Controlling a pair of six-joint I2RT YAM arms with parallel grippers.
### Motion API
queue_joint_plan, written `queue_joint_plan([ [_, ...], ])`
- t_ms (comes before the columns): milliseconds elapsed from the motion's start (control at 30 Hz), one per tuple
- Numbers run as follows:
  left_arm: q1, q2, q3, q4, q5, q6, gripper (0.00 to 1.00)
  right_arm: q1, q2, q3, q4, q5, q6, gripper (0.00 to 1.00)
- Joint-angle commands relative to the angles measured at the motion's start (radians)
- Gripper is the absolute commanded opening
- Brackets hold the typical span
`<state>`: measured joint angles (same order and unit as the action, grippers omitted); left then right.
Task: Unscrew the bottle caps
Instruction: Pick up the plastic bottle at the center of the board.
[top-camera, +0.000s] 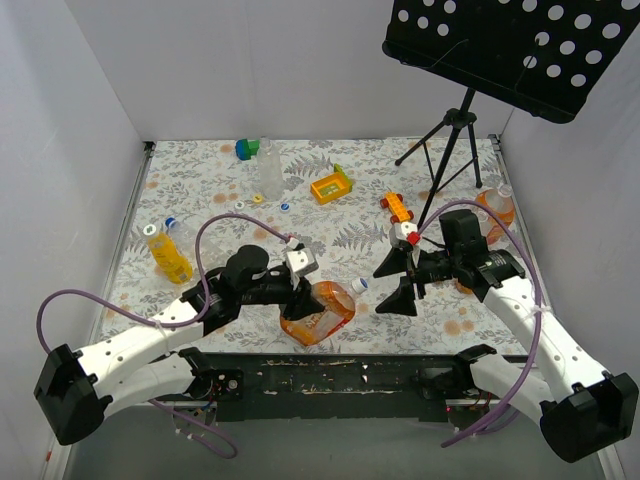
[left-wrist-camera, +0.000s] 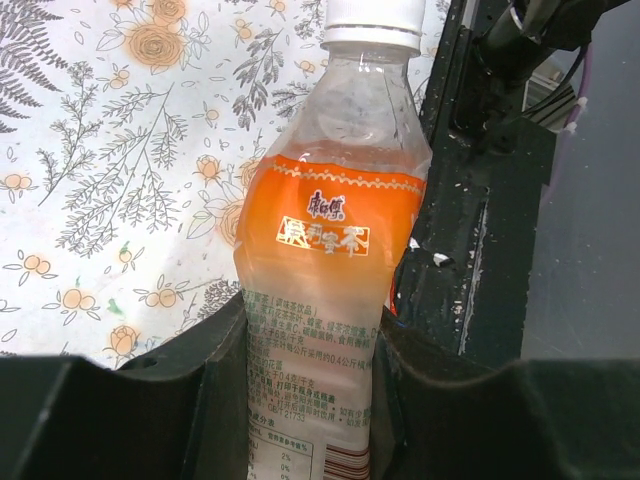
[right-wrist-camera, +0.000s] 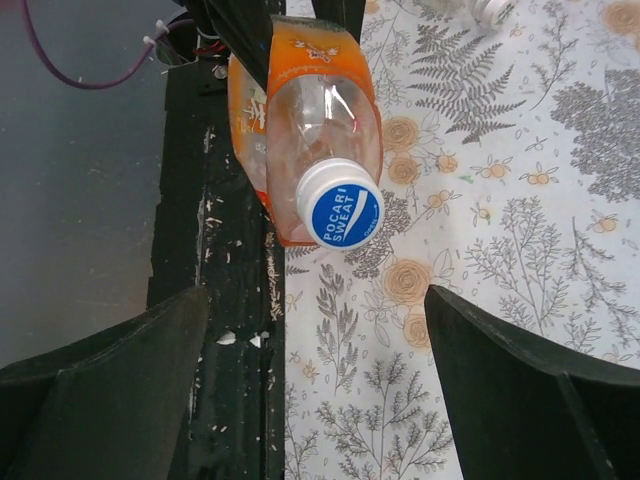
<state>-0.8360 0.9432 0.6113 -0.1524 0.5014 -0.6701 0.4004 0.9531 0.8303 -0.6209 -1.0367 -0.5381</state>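
My left gripper (top-camera: 312, 300) is shut on an orange-labelled clear bottle (top-camera: 322, 311), held tilted near the table's front edge; in the left wrist view the bottle (left-wrist-camera: 330, 250) sits between my jaws with its white cap (left-wrist-camera: 372, 22) at the top. The cap (top-camera: 359, 285) points toward my right gripper (top-camera: 398, 283), which is open and empty just right of it. In the right wrist view the blue-topped white cap (right-wrist-camera: 340, 205) lies ahead of my wide-open fingers (right-wrist-camera: 520, 385), apart from them.
A yellow-liquid bottle (top-camera: 168, 254) stands at the left, a clear bottle (top-camera: 270, 170) at the back, an orange one (top-camera: 497, 208) at the right. Loose caps (top-camera: 287, 208), a yellow tray (top-camera: 332, 186), an orange toy car (top-camera: 397, 208), a green-blue block (top-camera: 247, 149) and a tripod (top-camera: 447, 150) are there.
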Motion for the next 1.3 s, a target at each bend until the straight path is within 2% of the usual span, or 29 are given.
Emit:
queue_joint_plan([
  [0, -0.014, -0.038, -0.021, 0.045, -0.05, 0.037, 0.0, -0.002, -0.01, -0.028, 0.075, -0.075, 0.076, 0.95],
  [800, -0.012, -0.11, -0.081, 0.111, -0.107, 0.001, 0.0, -0.006, -0.002, -0.069, 0.135, -0.118, 0.133, 0.94],
  [1267, -0.012, -0.103, -0.088, 0.129, -0.104, -0.008, 0.0, -0.009, 0.029, -0.083, 0.191, -0.183, 0.21, 0.94],
])
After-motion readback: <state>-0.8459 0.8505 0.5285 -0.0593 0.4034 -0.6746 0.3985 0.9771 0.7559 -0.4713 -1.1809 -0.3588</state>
